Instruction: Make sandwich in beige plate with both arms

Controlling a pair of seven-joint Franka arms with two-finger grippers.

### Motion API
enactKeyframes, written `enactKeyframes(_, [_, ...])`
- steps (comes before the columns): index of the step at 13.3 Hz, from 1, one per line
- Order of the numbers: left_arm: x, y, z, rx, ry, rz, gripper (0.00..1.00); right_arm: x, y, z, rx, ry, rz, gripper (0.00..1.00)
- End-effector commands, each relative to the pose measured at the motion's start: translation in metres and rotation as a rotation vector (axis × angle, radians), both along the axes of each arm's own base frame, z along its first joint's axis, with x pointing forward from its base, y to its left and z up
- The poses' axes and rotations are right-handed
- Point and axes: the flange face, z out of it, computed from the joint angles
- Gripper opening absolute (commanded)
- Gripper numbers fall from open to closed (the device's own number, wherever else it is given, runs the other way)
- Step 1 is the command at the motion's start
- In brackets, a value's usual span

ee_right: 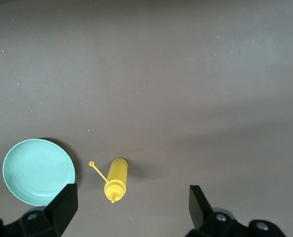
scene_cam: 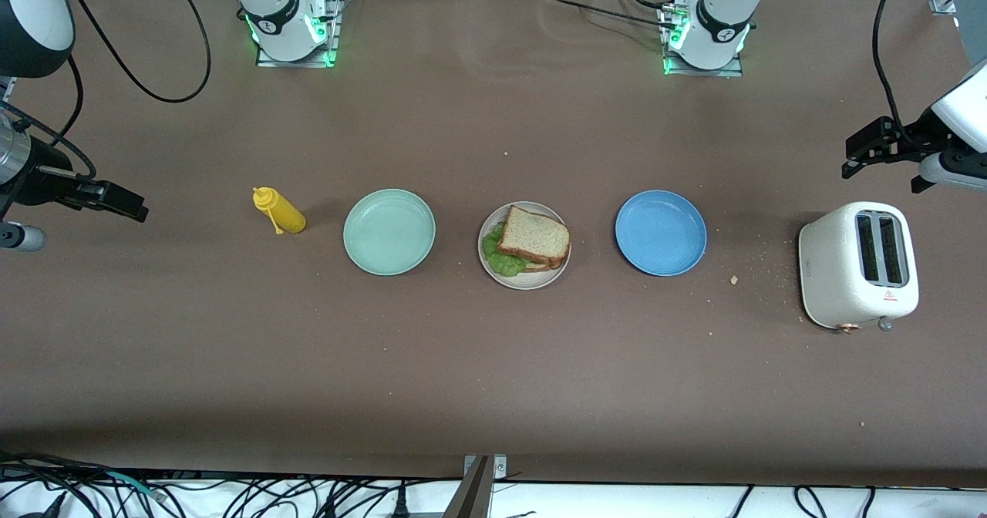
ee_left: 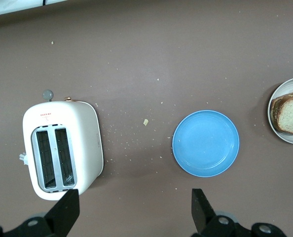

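Note:
The sandwich [scene_cam: 536,239] lies on the beige plate [scene_cam: 532,282] in the middle of the table. It is two brown toast slices with green lettuce sticking out at the side toward the right arm. In the left wrist view the sandwich [ee_left: 290,114] and the plate [ee_left: 283,137] show only partly at the frame's edge. My left gripper [scene_cam: 852,157] hangs open and empty over the table at the left arm's end, beside the toaster [ee_left: 62,148]. My right gripper [scene_cam: 123,200] hangs open and empty over the right arm's end, close to the yellow bottle [ee_right: 117,178].
A mint green plate [scene_cam: 389,231] and a blue plate [scene_cam: 661,233] flank the beige one, both empty. A yellow squeeze bottle [scene_cam: 280,211] lies on its side beside the green plate. A white two-slot toaster [scene_cam: 858,264] stands past the blue plate, with crumbs [scene_cam: 734,279] scattered between them.

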Motion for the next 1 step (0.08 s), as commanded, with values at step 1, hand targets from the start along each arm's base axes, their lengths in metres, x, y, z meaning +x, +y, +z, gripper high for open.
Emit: enactKeyframes(1, [-0.0073, 0.0009, 0.0037, 0.036, -0.009, 0.001, 1.0, -0.0022, 0.0013, 0.0068, 0.015, -0.009, -0.015, 1.0])
